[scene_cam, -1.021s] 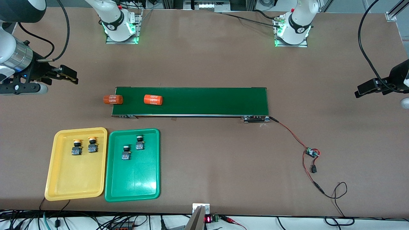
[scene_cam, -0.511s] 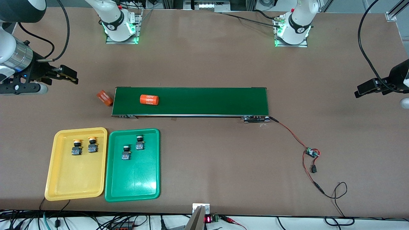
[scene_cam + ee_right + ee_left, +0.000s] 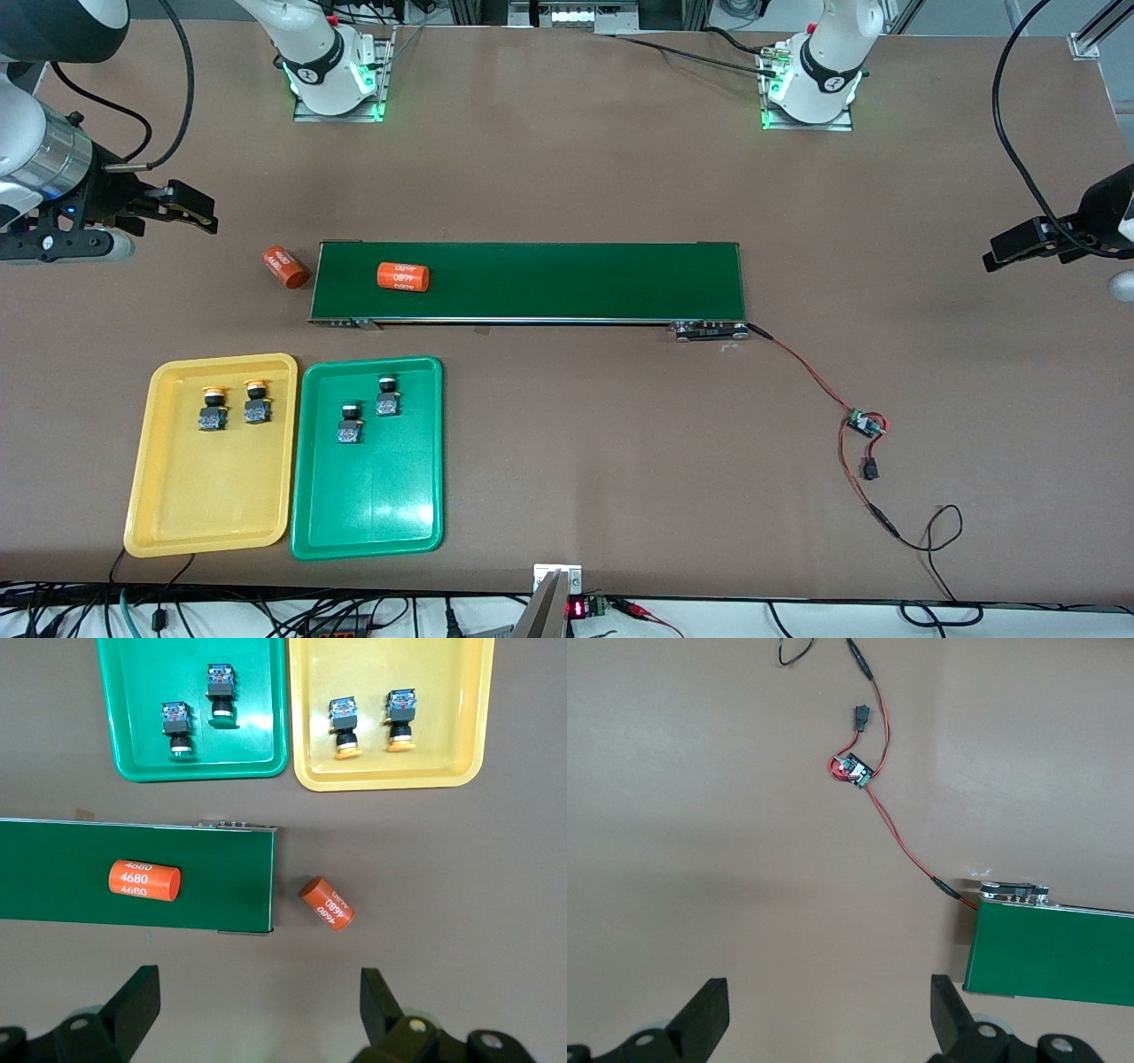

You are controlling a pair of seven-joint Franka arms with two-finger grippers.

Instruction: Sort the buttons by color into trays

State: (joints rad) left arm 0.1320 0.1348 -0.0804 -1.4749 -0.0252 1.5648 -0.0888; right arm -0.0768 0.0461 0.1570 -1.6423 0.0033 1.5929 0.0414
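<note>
Landmark: conveyor belt, long, dark green, lying across the middle of the brown counter.

Yellow tray: on the counter, nearer to the front camera than the belt's end at the right arm's end of the counter. Holds two yellow-capped buttons, side by side, apart from each other, in the part of the tray closest to the belt.

Green tray: just beside the yellow tray, also nearer to the front camera than the belt. Holds two green-capped buttons, near each other but not touching, in the part of the tray closest to the belt.

Orange cylinder on belt: white print, lying on its side on the belt surface, near the belt's end toward the right arm.

Orange cylinder off belt: lying on the counter just beside that same belt end, skewed to the belt's long edge.

Small circuit board: joined by red and black wires to the belt's other end, lying on the counter nearer to the front camera than the belt.

Right gripper: fingers spread wide, nothing between them; held over bare counter off the belt's cylinder end; arm waiting.

Left gripper: fingers spread wide, holding nothing; over bare counter off the belt's wired end; arm waiting.
</note>
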